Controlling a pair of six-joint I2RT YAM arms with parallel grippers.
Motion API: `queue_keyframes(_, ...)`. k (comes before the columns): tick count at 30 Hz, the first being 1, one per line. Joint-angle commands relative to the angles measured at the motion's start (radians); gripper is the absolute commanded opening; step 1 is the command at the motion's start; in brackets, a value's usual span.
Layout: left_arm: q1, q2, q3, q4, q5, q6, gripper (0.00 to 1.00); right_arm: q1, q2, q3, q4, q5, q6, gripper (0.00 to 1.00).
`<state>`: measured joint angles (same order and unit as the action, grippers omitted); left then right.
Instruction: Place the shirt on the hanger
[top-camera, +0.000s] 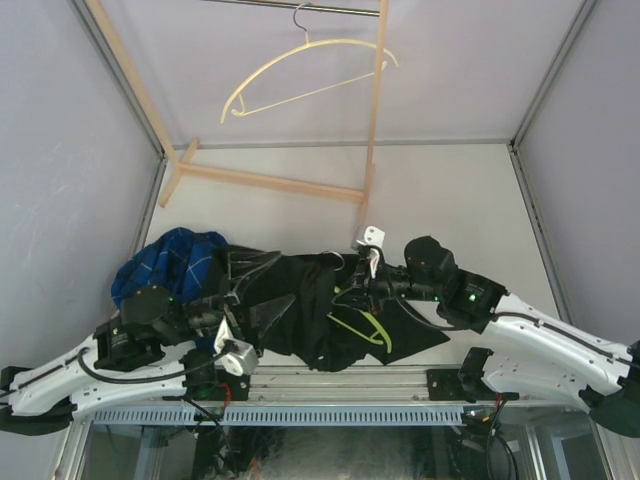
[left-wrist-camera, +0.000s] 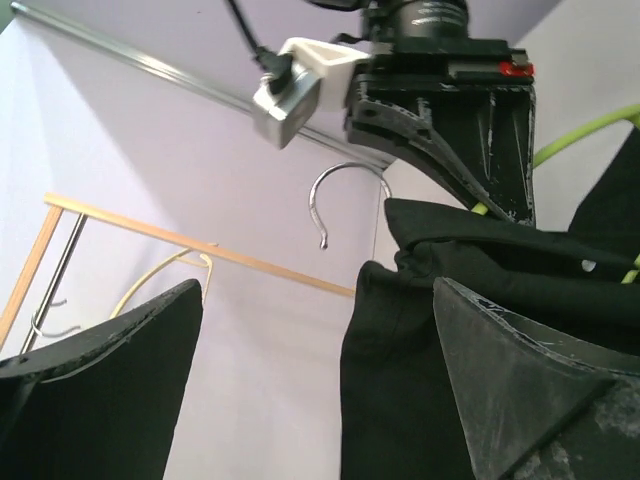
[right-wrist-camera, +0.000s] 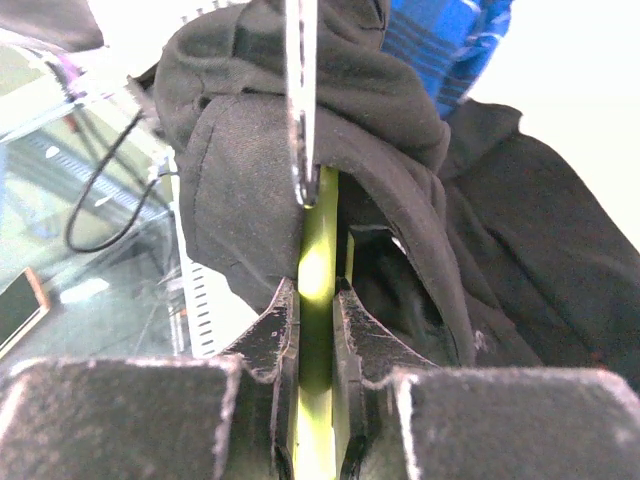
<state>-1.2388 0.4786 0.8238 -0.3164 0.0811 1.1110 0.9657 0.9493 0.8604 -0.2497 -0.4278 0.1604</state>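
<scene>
Shirt (top-camera: 300, 310): black, bunched, hanging off the lime-green hanger (top-camera: 368, 326) between both arms, near side. Right gripper (right-wrist-camera: 315, 300) is pinching the hanger's neck under the metal hook (left-wrist-camera: 312, 205); the right wrist view is showing that grip. Left gripper (left-wrist-camera: 320, 400) is gaping wide, holding nothing. Blue plaid shirt (top-camera: 170, 262) is lying left.

A blue plaid shirt (top-camera: 165, 262) lies crumpled; a cream hanger (top-camera: 335, 42) hangs on a rail (top-camera: 340, 9).

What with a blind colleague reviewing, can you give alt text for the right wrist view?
The right fingers pinch the green hanger, its metal hook rising above them. The black shirt bunches around it, with a blue plaid shirt at top right.
</scene>
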Motion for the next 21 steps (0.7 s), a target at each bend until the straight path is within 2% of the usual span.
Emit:
queue_keyframes(1, -0.001, -0.07, -0.052, 0.158, -0.048, -0.17, 1.0, -0.001, -0.11, -0.043, 0.109, 0.251, 0.064, 0.0)
queue_keyframes(5, -0.002, -0.123, -0.094, 0.269, -0.072, -0.418, 1.0, -0.001, -0.23, -0.105, 0.167, 0.452, 0.119, 0.0)
queue_keyframes(9, -0.002, -0.106, -0.143, 0.362, -0.157, -0.651, 1.0, 0.0, -0.335, -0.151, 0.209, 0.598, 0.157, 0.0)
queue_keyframes(14, -0.003, -0.005, -0.147, 0.484, -0.374, -0.96, 1.0, 0.001, -0.435, -0.209, 0.266, 0.676, 0.171, 0.0)
queue_keyframes(15, -0.002, 0.051, -0.147, 0.533, -0.448, -1.081, 1.0, 0.001, -0.492, -0.231, 0.296, 0.75, 0.185, 0.0)
queue_keyframes(21, -0.002, 0.183, -0.148, 0.587, -0.441, -1.201, 0.94, 0.0, -0.564, -0.237, 0.399, 0.873, 0.169, 0.0)
